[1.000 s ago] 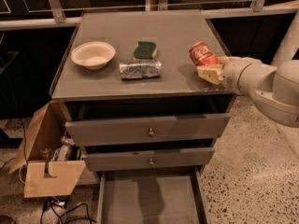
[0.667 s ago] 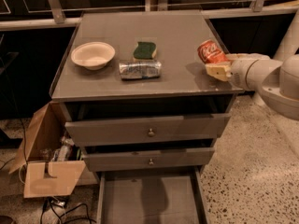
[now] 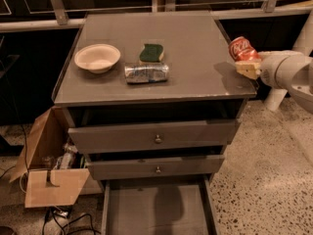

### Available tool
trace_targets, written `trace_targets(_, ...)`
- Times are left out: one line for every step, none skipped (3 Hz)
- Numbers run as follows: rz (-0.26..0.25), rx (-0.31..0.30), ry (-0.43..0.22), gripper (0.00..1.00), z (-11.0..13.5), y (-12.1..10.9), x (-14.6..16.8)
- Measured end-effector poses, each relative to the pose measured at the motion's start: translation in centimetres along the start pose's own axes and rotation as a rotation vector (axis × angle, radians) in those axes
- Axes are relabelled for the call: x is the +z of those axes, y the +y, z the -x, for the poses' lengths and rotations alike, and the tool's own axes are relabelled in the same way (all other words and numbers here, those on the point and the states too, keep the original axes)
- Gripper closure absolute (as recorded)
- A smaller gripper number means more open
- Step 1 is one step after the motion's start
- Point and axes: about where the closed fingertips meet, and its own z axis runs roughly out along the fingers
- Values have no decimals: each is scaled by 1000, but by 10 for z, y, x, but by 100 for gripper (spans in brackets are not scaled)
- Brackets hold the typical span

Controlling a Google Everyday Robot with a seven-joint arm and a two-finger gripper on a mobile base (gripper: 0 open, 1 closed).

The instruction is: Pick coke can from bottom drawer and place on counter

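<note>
Nearest, at 6 o'clock: deep grey bottom drawer (image 3: 156, 212), pulled open. Above it, flat matte grey counter (image 3: 195, 43) bearing a crinkled silver can (image 3: 146, 73), round cream bowl (image 3: 97, 58) and green sponge (image 3: 151, 53). At 3 o'clock, by the counter's right edge: two-finger gripper (image 3: 247, 63), clamped on the tilted small red coke can (image 3: 241, 48).

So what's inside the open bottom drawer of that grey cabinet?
The deep grey bottom drawer shows only bare floor and a shadow; its back is hidden under the knobbed drawer above. The gripper holds the red coke can at the grey counter's right edge.
</note>
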Motion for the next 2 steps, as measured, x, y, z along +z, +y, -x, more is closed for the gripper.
trace_targets(0,8,-19,100,7,-7,-19)
trace_targets(9,4,-20,100,8,-5,-18)
